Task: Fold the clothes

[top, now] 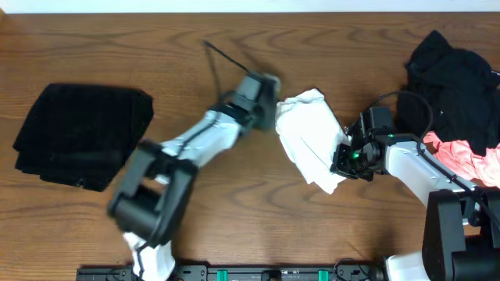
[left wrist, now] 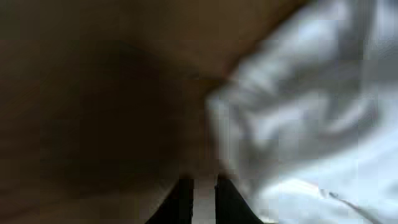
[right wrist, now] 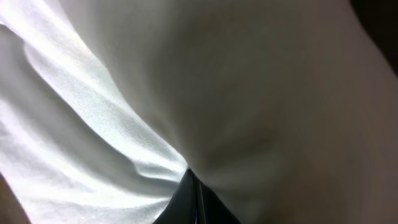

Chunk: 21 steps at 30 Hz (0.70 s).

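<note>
Pressed together, the right hand point(top: 341, 158) is being shown pinching the lower right edge of the white T-shirt point(top: 308, 136). In the right wrist view the cloth is being drawn into a crease that runs straight into the closed fingertips. The left hand point(top: 266, 100) is being smeared by motion blur at the shirt's upper left edge, so it cannot be told whether it is spread or gripping. In the left wrist view its fingers point(left wrist: 180, 205) are being seen only as two dark bars with a thin gap, the white cloth lying just beside them.

The shirt is lying crumpled on the worktop point(top: 258, 211) between the two hands. A folded black garment point(top: 82, 133) is lying well apart at the left, and a heap of black point(top: 453, 78) and pink point(top: 469, 156) clothes at the right.

The step in hand is probably being set up as a two-point hold for spreading the shirt flat. It is being done well if the left hand is being seated on the edge itself rather than on a loose bunch. Both ends should then be lifted together and drawn apart evenly until the creases are being pulled out, without the right pinch being overstrained.
</note>
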### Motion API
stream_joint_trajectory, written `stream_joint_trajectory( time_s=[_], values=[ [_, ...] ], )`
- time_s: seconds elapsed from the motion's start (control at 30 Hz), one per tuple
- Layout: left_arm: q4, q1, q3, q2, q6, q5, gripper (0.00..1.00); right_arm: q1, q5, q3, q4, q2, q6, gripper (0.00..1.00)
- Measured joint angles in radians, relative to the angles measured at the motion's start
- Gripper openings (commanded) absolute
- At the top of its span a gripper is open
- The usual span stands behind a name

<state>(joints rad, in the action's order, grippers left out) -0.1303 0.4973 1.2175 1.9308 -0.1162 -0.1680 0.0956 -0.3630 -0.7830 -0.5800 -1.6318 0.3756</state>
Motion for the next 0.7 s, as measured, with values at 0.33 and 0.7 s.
stream_joint_trajectory(
  time_s=[0.33,0.7],
  values=[
    [0.026,0.043,0.000,-0.200,-0.027,-0.083,0.16,0.000,0.000,0.008,-0.015,0.074,-0.033,0.01],
    [0.187,0.177,0.000,-0.089,-0.036,-0.114,0.17,-0.071,0.029,0.006,-0.018,0.311,0.027,0.01]
  ],
)
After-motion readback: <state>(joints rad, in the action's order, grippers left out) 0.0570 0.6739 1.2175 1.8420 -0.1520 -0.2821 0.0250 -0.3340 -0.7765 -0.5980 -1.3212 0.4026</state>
